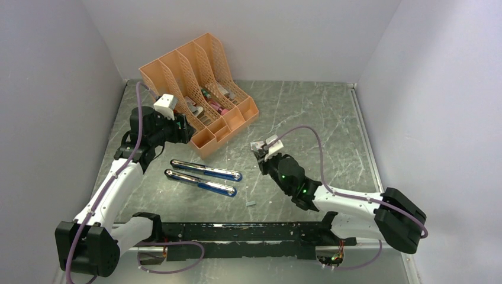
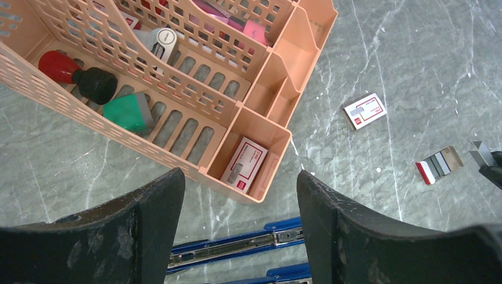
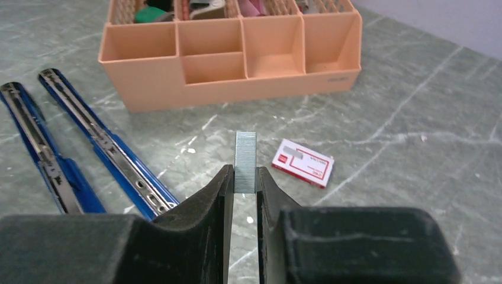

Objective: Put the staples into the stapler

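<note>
Top view: the staples [image 1: 258,145] pinched in the right gripper [image 1: 261,151] above the table [image 1: 308,118], right of the blue stapler [image 1: 204,176] lying splayed open. Left wrist: left gripper [image 2: 240,183] spread wide, holding nothing, over the orange organizer's [image 2: 269,71] front corner. Right wrist: jaws clenched on the silvery strip, standing upright, with a white-and-red box [image 3: 302,163] on the table beyond.

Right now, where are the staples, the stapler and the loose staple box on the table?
staples [image 3: 245,158]: right wrist view, middle of the exposed strip.
stapler [image 1: 205,169]: top external view, middle of its upper blue arm.
staple box [image 3: 303,163]: right wrist view, centre of its white-and-red top face.
</note>
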`<action>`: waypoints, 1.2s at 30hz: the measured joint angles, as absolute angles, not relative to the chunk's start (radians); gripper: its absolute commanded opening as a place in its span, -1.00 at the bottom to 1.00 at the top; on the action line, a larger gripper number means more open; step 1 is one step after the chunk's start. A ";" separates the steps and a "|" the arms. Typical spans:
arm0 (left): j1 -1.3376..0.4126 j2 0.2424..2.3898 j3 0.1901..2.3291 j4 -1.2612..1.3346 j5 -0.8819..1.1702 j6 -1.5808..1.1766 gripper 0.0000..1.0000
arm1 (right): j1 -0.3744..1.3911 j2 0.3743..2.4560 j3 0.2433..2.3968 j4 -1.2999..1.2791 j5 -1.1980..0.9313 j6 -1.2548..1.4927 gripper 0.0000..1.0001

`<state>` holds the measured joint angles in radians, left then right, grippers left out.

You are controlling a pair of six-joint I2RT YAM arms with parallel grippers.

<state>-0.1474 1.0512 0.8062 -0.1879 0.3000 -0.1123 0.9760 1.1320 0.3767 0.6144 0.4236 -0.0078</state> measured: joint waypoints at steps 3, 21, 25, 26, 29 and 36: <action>-0.147 1.051 0.806 -0.188 0.300 -0.112 0.47 | 0.973 1.143 0.439 0.567 0.376 -0.037 -1.00; -0.147 1.056 0.806 -0.192 0.281 -0.106 0.50 | 0.972 1.454 0.786 0.260 -0.086 -0.234 -1.00; -0.147 1.076 0.806 -0.192 0.273 -0.101 0.50 | 0.973 1.495 0.834 0.200 -0.163 -0.253 -1.00; -0.147 1.080 0.806 -0.192 0.273 -0.101 0.50 | 0.973 1.507 0.845 0.189 -0.181 -0.251 -1.00; -0.147 1.093 0.806 -0.193 0.273 -0.100 0.51 | 0.973 1.531 0.857 0.173 -0.221 -0.234 -1.00; -0.147 1.099 0.806 -0.194 0.267 -0.094 0.50 | 0.995 1.573 0.857 0.159 -0.234 -0.175 -1.00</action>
<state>-0.1474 1.0992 0.8059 -0.1936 0.2668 -0.0937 0.9955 1.5734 0.8566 0.1593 -0.2344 -0.1745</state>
